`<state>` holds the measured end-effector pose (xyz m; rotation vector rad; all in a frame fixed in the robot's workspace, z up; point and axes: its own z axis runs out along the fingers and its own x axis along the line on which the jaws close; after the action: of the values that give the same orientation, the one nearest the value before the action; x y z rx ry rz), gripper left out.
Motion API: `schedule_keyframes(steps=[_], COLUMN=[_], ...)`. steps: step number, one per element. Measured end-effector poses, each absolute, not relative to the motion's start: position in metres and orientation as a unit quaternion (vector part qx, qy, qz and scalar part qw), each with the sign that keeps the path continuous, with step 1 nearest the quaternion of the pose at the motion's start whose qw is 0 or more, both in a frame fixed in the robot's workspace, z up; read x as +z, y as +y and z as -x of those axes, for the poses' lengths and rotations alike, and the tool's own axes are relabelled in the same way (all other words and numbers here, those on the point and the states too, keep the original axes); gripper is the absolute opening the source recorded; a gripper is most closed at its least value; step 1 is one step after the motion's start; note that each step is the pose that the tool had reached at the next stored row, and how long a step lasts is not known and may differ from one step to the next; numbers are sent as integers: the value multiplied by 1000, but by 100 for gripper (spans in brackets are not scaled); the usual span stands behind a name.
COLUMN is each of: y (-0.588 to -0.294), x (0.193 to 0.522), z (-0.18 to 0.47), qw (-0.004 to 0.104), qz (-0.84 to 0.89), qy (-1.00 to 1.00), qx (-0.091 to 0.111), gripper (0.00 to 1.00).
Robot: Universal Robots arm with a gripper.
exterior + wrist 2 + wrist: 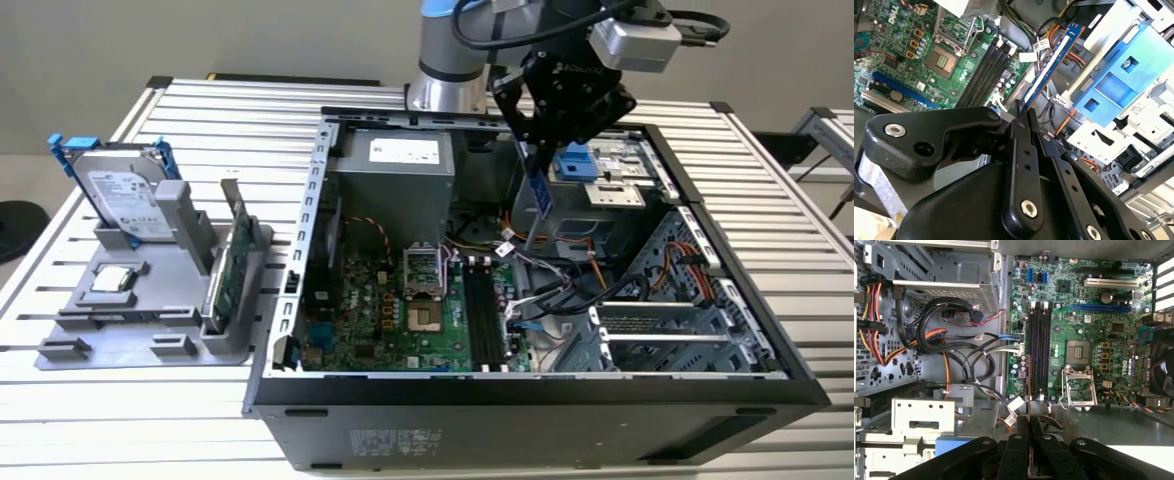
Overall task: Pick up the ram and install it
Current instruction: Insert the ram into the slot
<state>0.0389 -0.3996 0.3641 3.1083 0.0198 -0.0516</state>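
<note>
The ram (pixel 1053 63) was held edge-on between the closed fingers (pixel 1023 131) of the gripper (pixel 545 150), hanging above the open computer case (pixel 300 250). In the exterior view it was seen at about one o'clock from the black memory slots (pixel 482 315), not yet seated in them.

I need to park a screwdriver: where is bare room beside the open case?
Bare slatted table behind the gray holder, and more right of the case. Crowded: cables beside the slots, where the gripper holds the ram.
</note>
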Motion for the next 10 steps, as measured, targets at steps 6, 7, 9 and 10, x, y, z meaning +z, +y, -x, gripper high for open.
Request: schedule_keyframes(steps=[6,7,9,10], y=[-400,-400,-400,-400], x=[363,362,362,362], z=[-40,-40,-41,-41], qw=[16,16,16,16], qz=[-1000,-1000,-1000,-1000], qy=[6,6,6,6], qx=[-17,-17,-17,-17], gripper=[0,0,0,0])
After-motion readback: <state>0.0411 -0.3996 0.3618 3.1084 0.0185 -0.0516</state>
